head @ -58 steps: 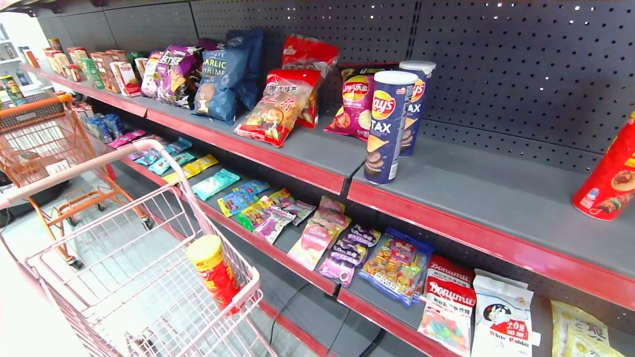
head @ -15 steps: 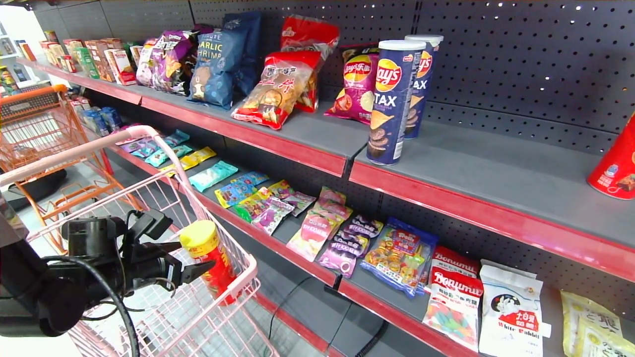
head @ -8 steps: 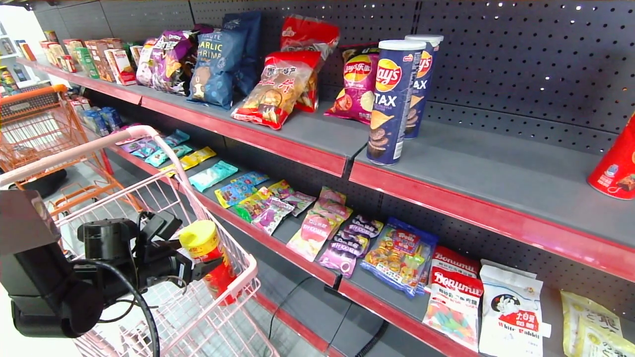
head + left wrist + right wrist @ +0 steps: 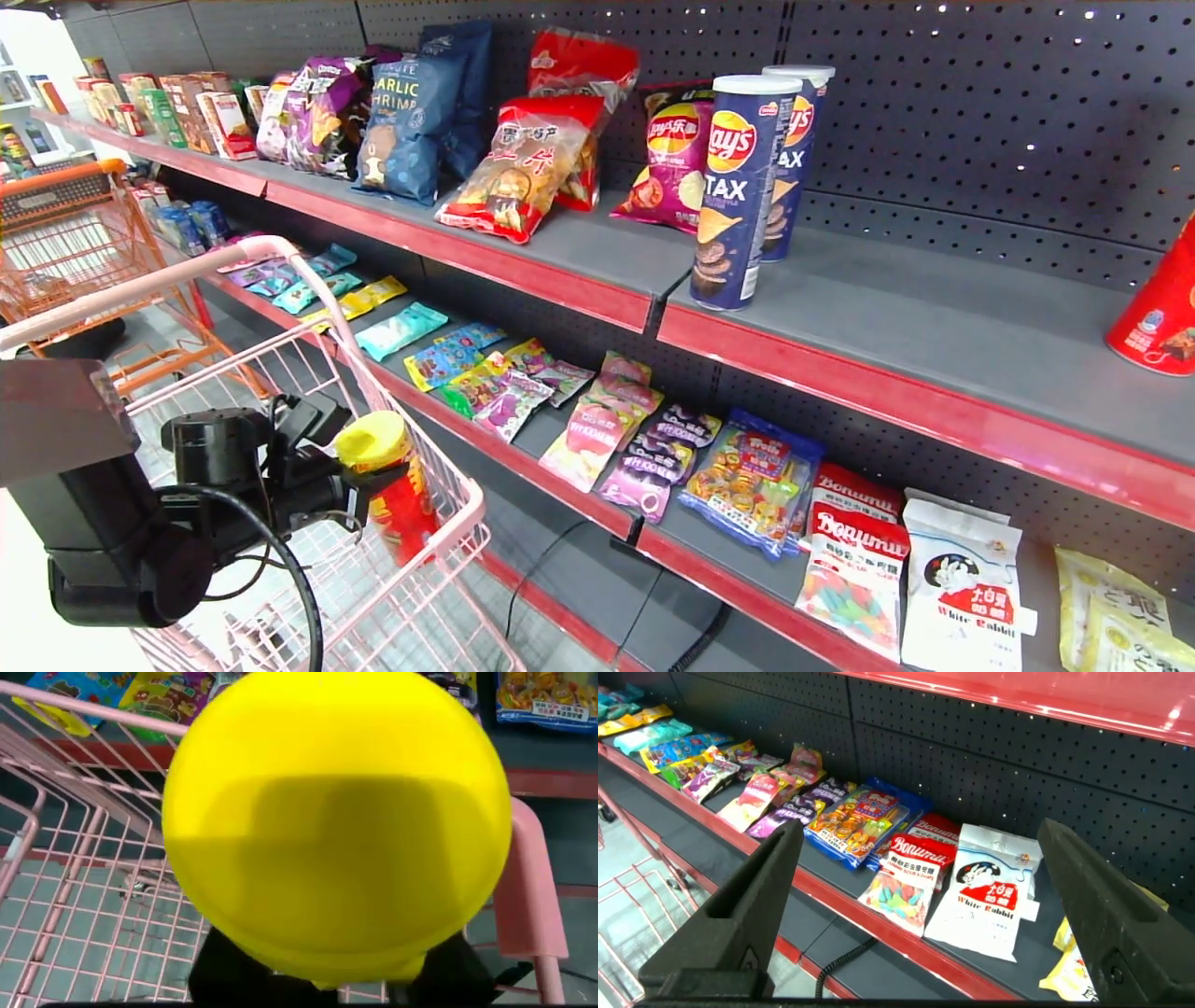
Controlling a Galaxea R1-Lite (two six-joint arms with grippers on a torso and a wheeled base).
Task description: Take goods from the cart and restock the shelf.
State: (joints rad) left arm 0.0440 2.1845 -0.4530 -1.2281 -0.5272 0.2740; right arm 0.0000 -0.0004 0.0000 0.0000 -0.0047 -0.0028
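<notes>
Pink cart (image 4: 464, 511) beside snack shelf (image 4: 934, 327), left pincer (image 4: 386, 467) tight around yellow-lidded can (image 4: 400, 504), right pincer (image 4: 920, 833) agape.

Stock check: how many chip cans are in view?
4: two blue cans on the upper shelf, one behind the other; a red can farther right there; a yellow-lidded can in the cart. More may be hidden.
</notes>
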